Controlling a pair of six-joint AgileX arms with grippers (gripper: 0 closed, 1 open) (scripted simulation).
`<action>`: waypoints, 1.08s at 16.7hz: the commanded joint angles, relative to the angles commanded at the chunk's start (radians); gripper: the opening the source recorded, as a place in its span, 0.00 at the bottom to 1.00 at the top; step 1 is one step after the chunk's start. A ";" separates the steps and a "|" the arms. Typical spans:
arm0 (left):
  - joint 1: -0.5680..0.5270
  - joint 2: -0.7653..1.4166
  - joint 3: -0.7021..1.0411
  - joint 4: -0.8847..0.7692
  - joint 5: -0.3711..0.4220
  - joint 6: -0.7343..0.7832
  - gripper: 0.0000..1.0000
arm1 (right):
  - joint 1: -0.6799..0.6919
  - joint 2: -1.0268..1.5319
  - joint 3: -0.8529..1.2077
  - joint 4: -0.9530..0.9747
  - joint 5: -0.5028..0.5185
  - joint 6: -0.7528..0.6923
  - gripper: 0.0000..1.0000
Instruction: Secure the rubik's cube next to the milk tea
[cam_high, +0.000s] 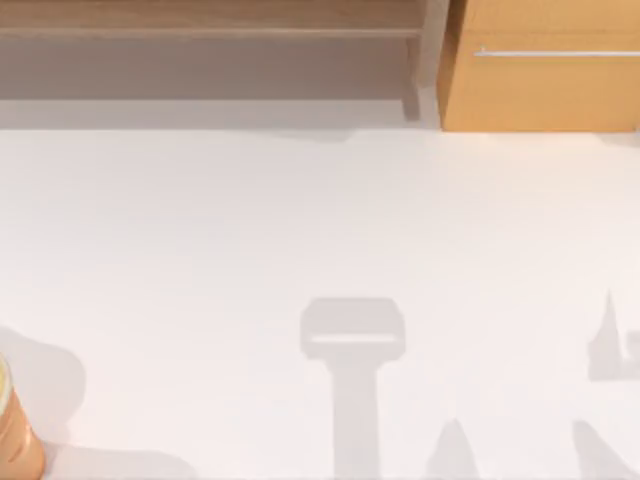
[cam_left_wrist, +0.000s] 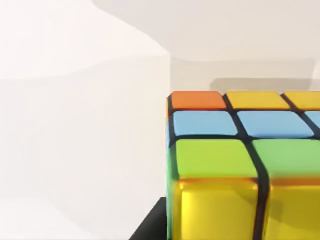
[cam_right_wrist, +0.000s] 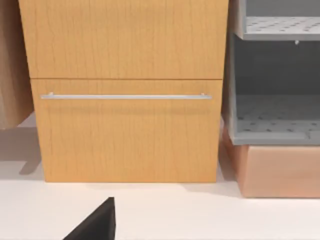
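The rubik's cube (cam_left_wrist: 235, 165) sits very close in the left wrist view, with orange, yellow, blue and green tiles on top and a glossy yellow side. A dark part of my left gripper (cam_left_wrist: 150, 227) lies right against the cube's lower edge; whether it grips the cube is hidden. The milk tea (cam_high: 14, 435), a tan-orange rounded cup, stands at the table's near left corner in the top view, cut by the picture's edge. A dark part of my right gripper (cam_right_wrist: 97, 222) pokes over the white table, facing the wooden cabinet.
A wooden cabinet (cam_high: 540, 65) with a metal drawer handle (cam_right_wrist: 125, 96) stands at the back right. A grey shelf unit (cam_right_wrist: 275, 75) on a tan base sits beside it. A low wooden shelf (cam_high: 200, 30) runs along the back left. Arm shadows fall on the white table (cam_high: 320, 230).
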 joint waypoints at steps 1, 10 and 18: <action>-0.002 -0.006 -0.004 0.007 0.011 -0.002 0.00 | 0.000 0.000 0.000 0.000 0.000 0.000 1.00; -0.022 0.000 -0.052 0.065 0.087 -0.019 0.00 | 0.000 0.000 0.000 0.000 0.000 0.000 1.00; -0.022 0.000 -0.052 0.065 0.087 -0.019 0.53 | 0.000 0.000 0.000 0.000 0.000 0.000 1.00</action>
